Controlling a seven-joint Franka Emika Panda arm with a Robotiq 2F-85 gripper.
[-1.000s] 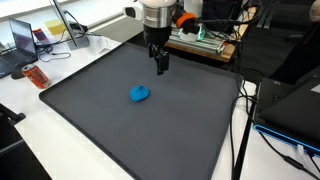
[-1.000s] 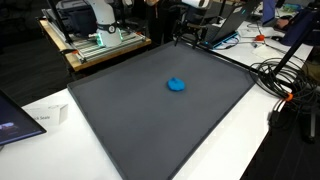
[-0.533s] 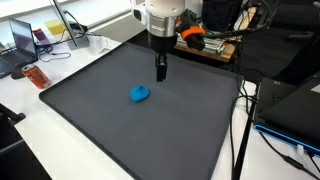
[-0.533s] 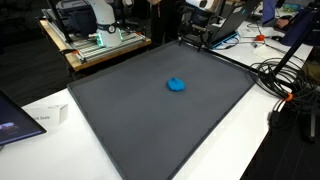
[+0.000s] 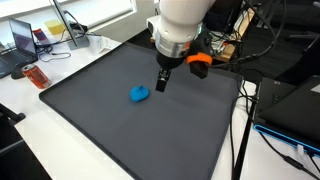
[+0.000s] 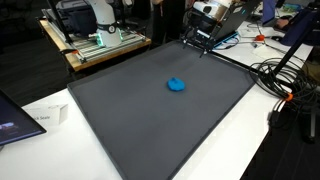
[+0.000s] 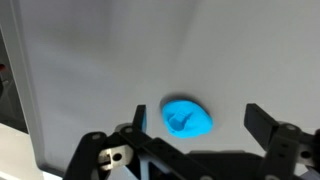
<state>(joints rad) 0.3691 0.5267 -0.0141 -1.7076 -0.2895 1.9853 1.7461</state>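
Pincer (image 5: 161,85): hanging released above mat (image 5: 120,130), gripping nothing yet. Blob (image 5: 140,94): lying ungrasped at pincer's nine o'clock.

A small, rounded bright-blue soft object (image 7: 187,118) lies on the grey counter (image 7: 200,50), seen between the black claw's (image 7: 197,114) wide-spread fingers and touching neither.

Both exterior views slant down on the dark mat (image 5: 120,130) from different sides; the wrist view looks down closely; all share the blue lump (image 7: 187,117).
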